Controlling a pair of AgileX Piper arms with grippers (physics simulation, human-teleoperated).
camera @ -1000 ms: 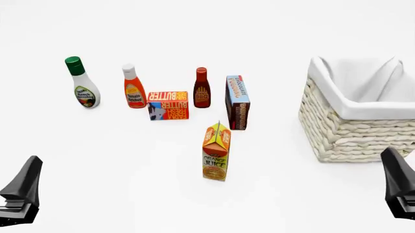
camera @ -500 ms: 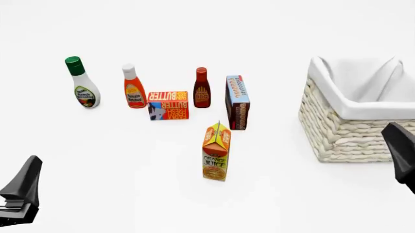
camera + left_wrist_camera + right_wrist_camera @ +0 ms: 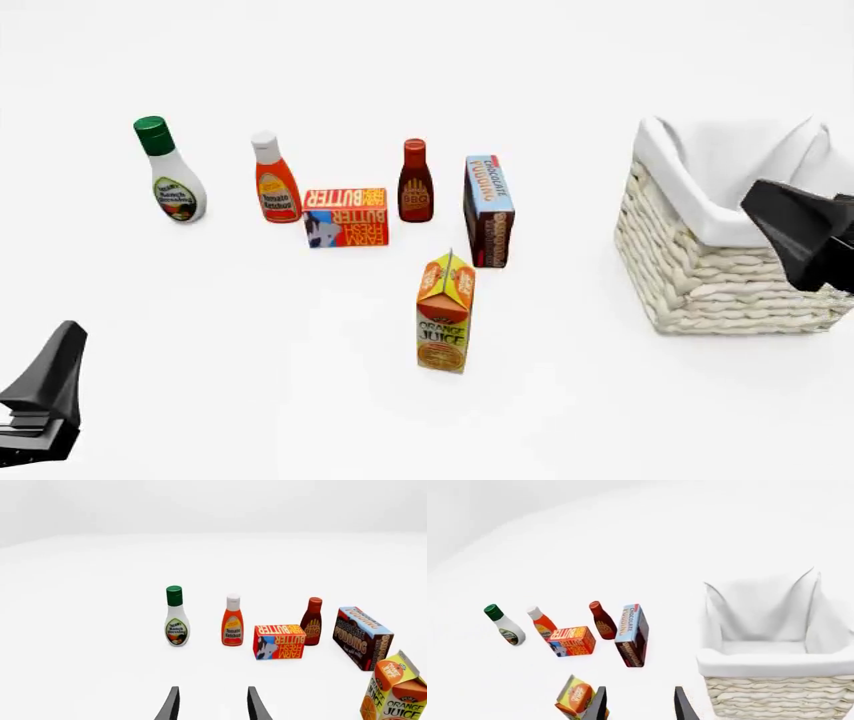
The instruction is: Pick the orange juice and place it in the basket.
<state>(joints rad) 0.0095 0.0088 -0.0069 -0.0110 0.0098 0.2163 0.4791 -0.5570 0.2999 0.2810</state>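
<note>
The orange juice (image 3: 445, 315) stands upright on the white bench (image 3: 267, 400), alone near the middle, with bare bench all around it. Nothing touches it. Just behind it and a little to the right stands the chocolate pudding box (image 3: 489, 210), on its long narrow side. Left of that box is a dark red sauce bottle (image 3: 415, 181), and beside it the butter box (image 3: 346, 217) sits low on the bench. Farther left stands the ketchup bottle (image 3: 275, 180), and farthest left the dressing bottle (image 3: 168, 172) with the green cap. The basket (image 3: 721, 270) sits well off to the right of the juice, with its white cloth folded over the rim. The right gripper (image 3: 639, 705) is up in the air in front of the basket's right side, holding nothing, its fingers a little apart. The left gripper (image 3: 212, 705) is low at the near left corner, far from the juice, also holding nothing, with a gap between its fingers.
</note>
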